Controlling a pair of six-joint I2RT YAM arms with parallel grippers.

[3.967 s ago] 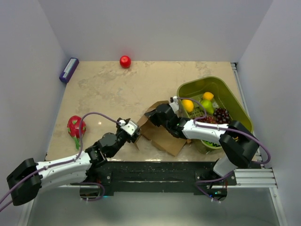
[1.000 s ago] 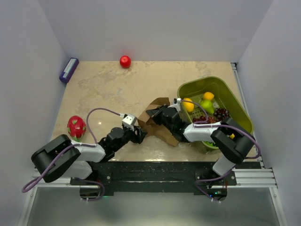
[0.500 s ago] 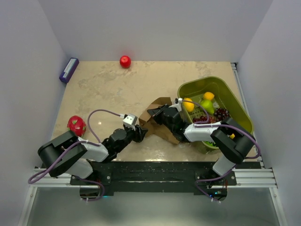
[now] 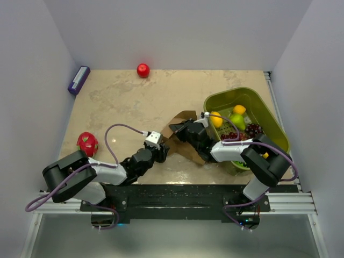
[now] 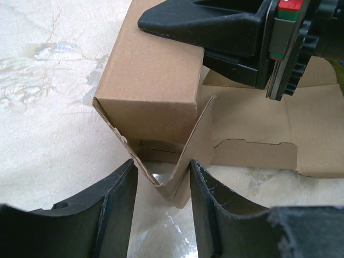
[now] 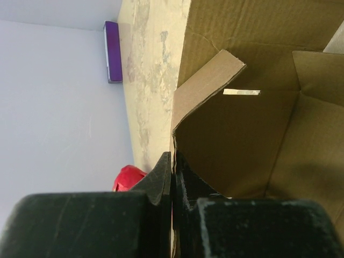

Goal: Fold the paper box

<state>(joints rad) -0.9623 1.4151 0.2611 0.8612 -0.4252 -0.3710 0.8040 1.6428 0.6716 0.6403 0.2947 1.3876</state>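
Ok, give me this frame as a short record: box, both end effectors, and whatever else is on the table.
box: partly folded, several walls raised, corner flaps bent up
left end effector: open, straddling a flap corner
right end effector: shut on a raised wall's edge
basket: green, fruit inside, right of box
elsewhere: red ball, purple block, dragon fruit
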